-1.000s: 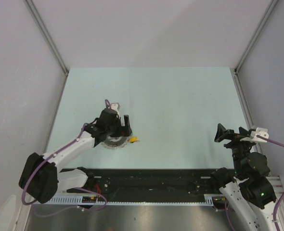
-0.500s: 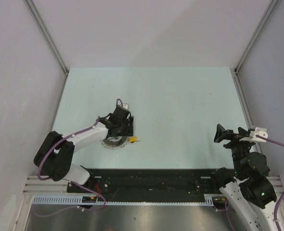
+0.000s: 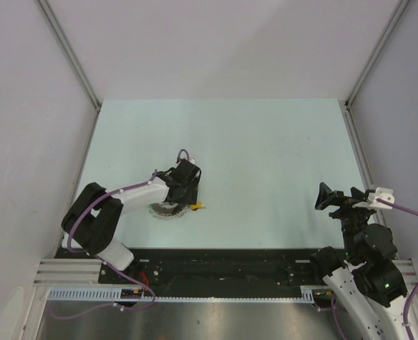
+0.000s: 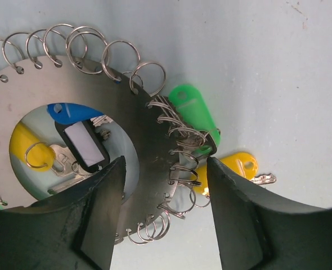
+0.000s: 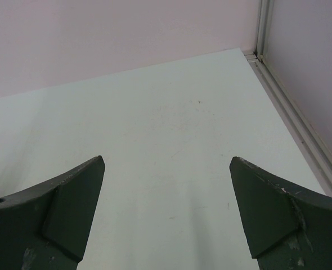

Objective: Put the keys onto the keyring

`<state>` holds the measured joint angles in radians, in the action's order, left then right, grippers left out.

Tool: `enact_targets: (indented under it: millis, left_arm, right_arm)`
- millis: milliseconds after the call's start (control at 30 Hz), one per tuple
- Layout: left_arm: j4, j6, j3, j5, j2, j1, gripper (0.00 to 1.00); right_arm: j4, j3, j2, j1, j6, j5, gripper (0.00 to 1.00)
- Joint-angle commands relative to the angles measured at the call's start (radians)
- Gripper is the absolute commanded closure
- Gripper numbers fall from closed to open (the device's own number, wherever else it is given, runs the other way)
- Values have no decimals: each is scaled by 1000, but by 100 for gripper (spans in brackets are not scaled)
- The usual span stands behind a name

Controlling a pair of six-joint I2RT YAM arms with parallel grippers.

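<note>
The keyring is a dark flat disc (image 4: 149, 163) with many wire split rings round its rim; it also shows in the top view (image 3: 163, 210). A green-headed key (image 4: 191, 109) and a yellow-headed key (image 4: 240, 166) lie at its right edge, the yellow one also in the top view (image 3: 196, 206). A blue-headed key (image 4: 70, 111) and another yellow one (image 4: 28, 149) lie in the disc's centre hole. My left gripper (image 4: 166, 225) (image 3: 185, 190) is open, low over the disc, its jaws straddling the rim. My right gripper (image 3: 334, 197) (image 5: 166, 225) is open and empty, far right.
A small black tag with a white face (image 4: 84, 143) lies in the disc's hole among the keys. The pale table (image 3: 266, 156) is walled at the back and both sides. A black rail (image 3: 223, 265) runs along the near edge.
My left gripper has come down, now over the disc's right rim, and its arm has swung in behind it. The right arm has not moved.
</note>
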<state>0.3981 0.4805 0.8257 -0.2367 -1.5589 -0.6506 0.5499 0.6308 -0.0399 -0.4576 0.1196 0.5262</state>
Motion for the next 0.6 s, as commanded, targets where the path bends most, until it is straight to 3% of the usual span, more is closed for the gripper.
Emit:
enact_targets:
  millis: [0, 267, 567]
  left_arm:
    - [10, -19, 33, 0, -30, -12, 37]
    - [5, -31, 35, 46, -66, -20, 40]
    - [27, -31, 38, 44, -60, -20, 55]
  right_arm:
    - [-16, 24, 11, -6, -5, 15, 0]
    - [-15, 23, 11, -7, -5, 17, 0]
    - [-16, 23, 11, -7, -6, 15, 0]
